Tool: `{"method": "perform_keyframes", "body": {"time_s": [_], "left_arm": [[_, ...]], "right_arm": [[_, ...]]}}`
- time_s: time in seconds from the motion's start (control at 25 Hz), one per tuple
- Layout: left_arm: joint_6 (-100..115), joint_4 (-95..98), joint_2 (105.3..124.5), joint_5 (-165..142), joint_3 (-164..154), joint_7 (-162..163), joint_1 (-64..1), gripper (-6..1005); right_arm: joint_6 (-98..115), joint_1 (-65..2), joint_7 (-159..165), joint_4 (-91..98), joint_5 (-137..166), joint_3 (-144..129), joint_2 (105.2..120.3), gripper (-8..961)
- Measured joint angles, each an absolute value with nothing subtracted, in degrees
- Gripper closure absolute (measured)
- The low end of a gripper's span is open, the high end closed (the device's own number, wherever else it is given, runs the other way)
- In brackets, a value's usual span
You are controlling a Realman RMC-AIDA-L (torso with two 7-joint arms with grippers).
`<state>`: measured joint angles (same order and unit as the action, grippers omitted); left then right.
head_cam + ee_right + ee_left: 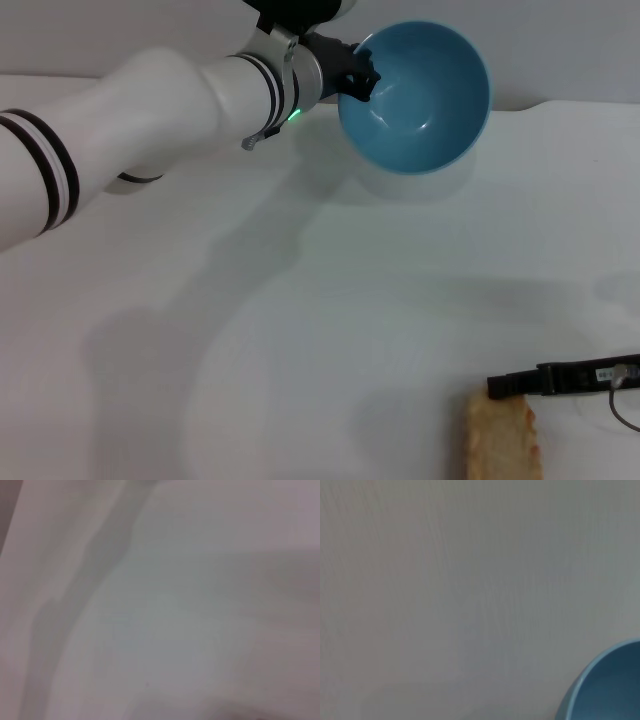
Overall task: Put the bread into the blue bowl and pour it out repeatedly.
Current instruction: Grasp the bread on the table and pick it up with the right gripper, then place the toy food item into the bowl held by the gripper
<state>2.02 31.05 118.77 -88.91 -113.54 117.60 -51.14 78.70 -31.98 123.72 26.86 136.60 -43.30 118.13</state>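
Note:
The blue bowl [415, 95] hangs above the far side of the table, tipped so its glossy, empty inside faces me. My left gripper [358, 78] is shut on the bowl's left rim. An arc of that rim [600, 690] shows in the left wrist view. The bread [502, 440], tan and rough, lies on the table at the near right, running off the bottom of the head view. My right gripper [520, 382] reaches in from the right, low, right at the far end of the bread. The right wrist view shows only table surface.
The white table [300, 330] spreads between bowl and bread, crossed by soft arm shadows. A thin cable [622, 405] loops beside the right gripper. The table's far edge [560, 105] runs just behind the bowl.

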Motion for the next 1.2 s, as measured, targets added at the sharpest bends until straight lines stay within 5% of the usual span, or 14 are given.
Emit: {"method": "perform_keyframes", "body": {"time_s": [1.2], "left_arm": [[13.5, 31.9, 118.96, -88.7, -115.9, 118.9, -51.6, 1000]], "right_arm": [[84.4, -27.6, 109.8, 51.0, 105.4, -35.3, 117.66, 878]]}}
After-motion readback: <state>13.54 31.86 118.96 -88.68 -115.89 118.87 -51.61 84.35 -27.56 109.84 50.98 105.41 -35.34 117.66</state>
